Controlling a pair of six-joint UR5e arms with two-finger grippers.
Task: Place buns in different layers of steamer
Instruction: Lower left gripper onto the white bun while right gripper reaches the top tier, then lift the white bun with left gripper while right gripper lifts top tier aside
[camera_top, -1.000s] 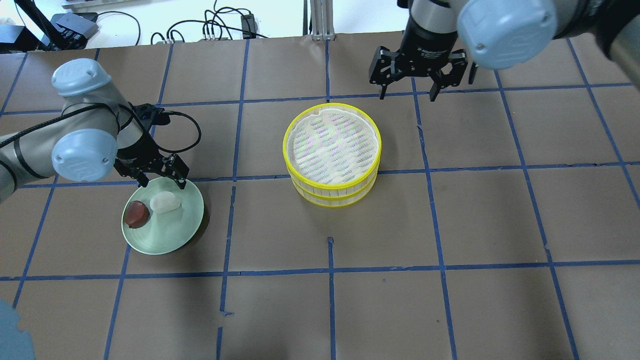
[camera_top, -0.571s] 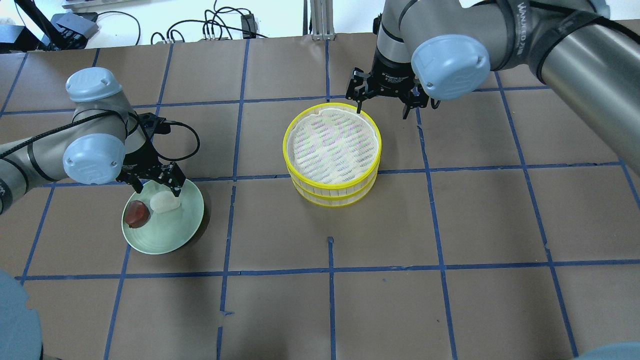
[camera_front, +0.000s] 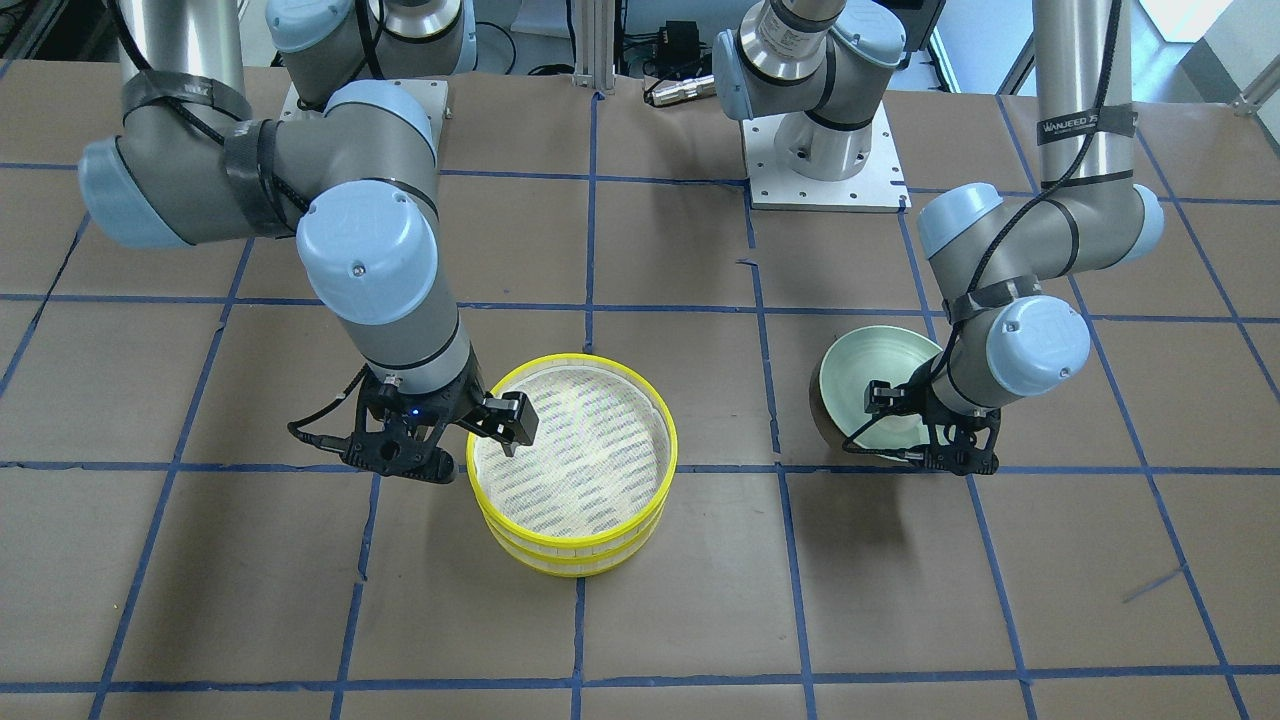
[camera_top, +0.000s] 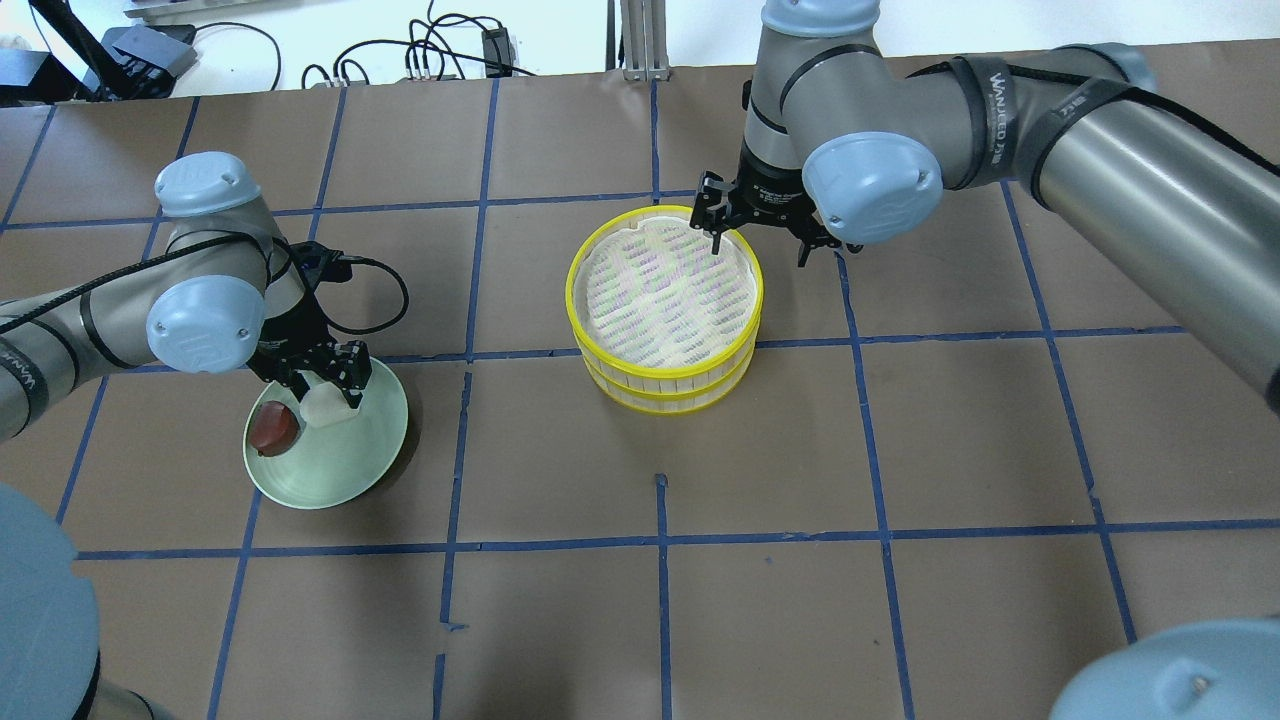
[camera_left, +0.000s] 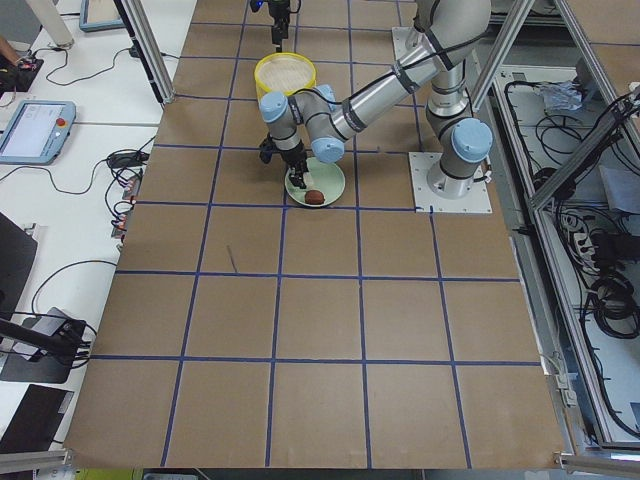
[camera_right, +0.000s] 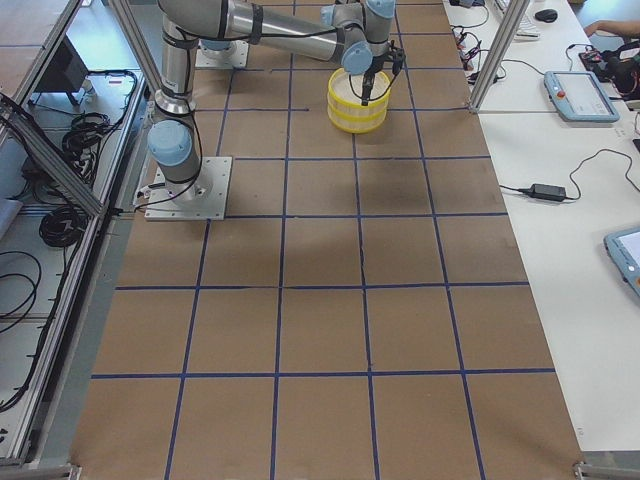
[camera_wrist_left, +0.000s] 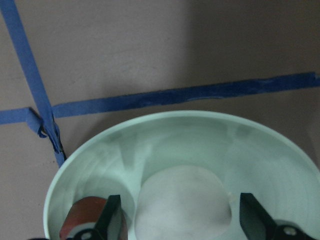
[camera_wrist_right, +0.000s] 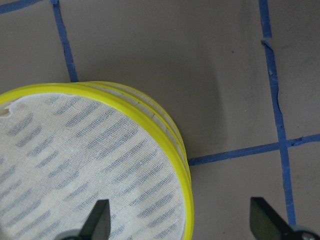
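Observation:
The white bun (camera_top: 330, 408) and the reddish-brown bun (camera_top: 274, 428) lie side by side on the pale green plate (camera_top: 345, 470). My left gripper (camera_top: 325, 387) is open and low over the plate, one finger on each side of the white bun (camera_wrist_left: 182, 205), not touching it. The red bun (camera_wrist_left: 82, 222) sits just outside the left finger. The yellow-rimmed steamer (camera_top: 664, 300), two stacked trays, is empty on top. My right gripper (camera_top: 760, 247) is open and is still above its far right rim (camera_wrist_right: 170, 132). In the front-facing view the left arm hides both buns.
Brown paper with a blue tape grid covers the table (camera_top: 900, 450). The plate (camera_front: 865, 375) and the steamer (camera_front: 570, 465) stand about one grid square apart. Cables and a box lie beyond the far edge (camera_top: 440, 55).
My left gripper has come down onto the plate around the white bun. My right gripper has moved left and down from beyond the steamer to above its rim.

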